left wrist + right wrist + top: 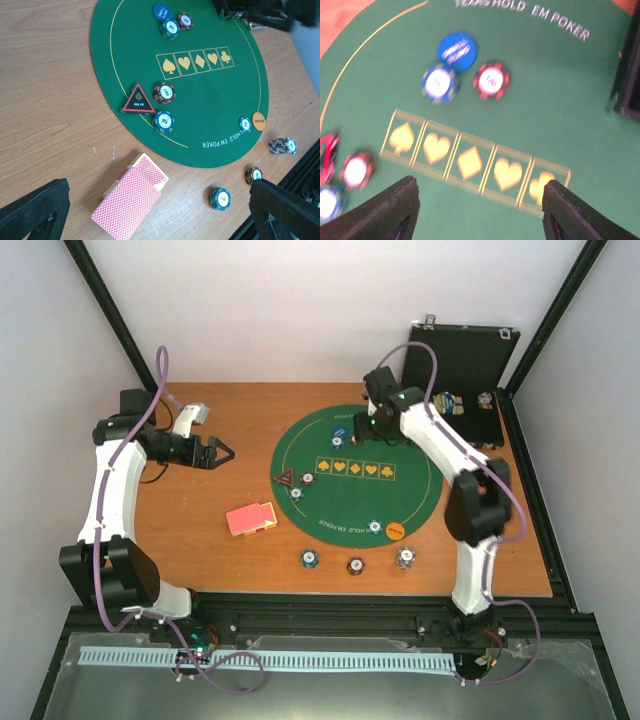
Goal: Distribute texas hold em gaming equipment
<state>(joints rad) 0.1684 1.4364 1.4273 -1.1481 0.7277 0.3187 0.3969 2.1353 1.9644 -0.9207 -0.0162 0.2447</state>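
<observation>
Over the green mat (400,495), right gripper (480,200) spread, empty, close to blue disc (457,49) and chips (440,82): risk of knocking them on a low pass. Beside the mat, cards (131,199) loosely stacked; left gripper (225,452) spread wide, empty; possible fanning under a pinch.

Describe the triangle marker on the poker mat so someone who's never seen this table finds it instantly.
Start at the round green mat. At its rim, on the side facing the stack of red-backed cards, lies the triangle marker. It is the only three-cornered piece, dark with a red border and reading ALL IN; the chips beside it are round.
</observation>
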